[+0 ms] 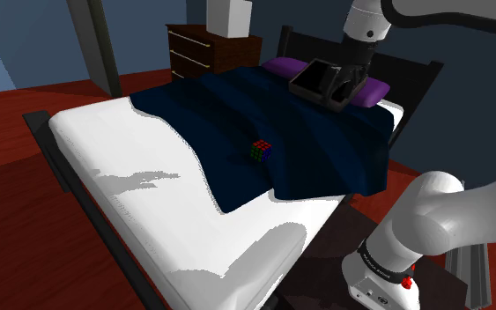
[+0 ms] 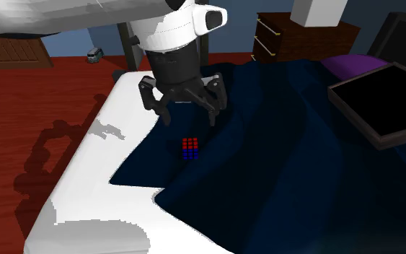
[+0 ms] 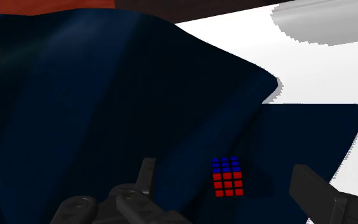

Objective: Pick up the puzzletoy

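The puzzle toy (image 1: 262, 150) is shown resting on the dark blue blanket (image 1: 325, 150) near the shoulder view's centre. The tool (image 2: 188, 117) is seen released above it, fingers spread, apparently without contact.

In the shoulder view the gripper (image 1: 344, 88) hides part of the dark tray (image 1: 310, 79) and the purple pillow (image 1: 283, 67) from me. The tray runs off the second exterior view's right edge. The small thing (image 2: 93, 55) on the floor (image 2: 42, 101) looks like a toy car.
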`<state>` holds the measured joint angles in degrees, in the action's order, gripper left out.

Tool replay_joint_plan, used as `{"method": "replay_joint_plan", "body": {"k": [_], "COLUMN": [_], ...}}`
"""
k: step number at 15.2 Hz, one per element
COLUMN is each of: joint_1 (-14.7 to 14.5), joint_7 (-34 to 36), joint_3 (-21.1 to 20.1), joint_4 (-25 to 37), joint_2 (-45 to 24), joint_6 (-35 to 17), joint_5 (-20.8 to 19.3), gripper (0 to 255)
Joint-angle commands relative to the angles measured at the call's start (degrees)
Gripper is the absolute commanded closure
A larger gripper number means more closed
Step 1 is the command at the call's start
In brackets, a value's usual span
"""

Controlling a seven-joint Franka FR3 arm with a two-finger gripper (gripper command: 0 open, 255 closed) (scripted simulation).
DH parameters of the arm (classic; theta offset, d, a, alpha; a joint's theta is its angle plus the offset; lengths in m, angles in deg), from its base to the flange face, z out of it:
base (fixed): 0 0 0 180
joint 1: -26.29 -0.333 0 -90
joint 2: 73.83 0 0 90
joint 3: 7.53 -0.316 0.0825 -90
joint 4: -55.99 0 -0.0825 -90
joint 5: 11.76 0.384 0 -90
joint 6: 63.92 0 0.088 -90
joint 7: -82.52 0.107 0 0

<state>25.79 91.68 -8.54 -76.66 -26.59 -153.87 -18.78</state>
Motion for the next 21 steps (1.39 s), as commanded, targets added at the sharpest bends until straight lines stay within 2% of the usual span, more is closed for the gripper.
{"method": "replay_joint_plan", "body": {"k": [1, 11, 21], "joint_1": [0.00, -0.39, -1.22], "joint_7": [0.00, 0.98, 0.38], "joint_3": [0.00, 1.73, 2.96], "joint_4": [0.00, -4.61, -1.73], "joint_2": [0.00, -14.95, -35.04], "joint_6": [0.00, -17.56, -32.79], "joint_5": [0.00, 1.90, 4.99], "gripper": [0, 0, 0]}}
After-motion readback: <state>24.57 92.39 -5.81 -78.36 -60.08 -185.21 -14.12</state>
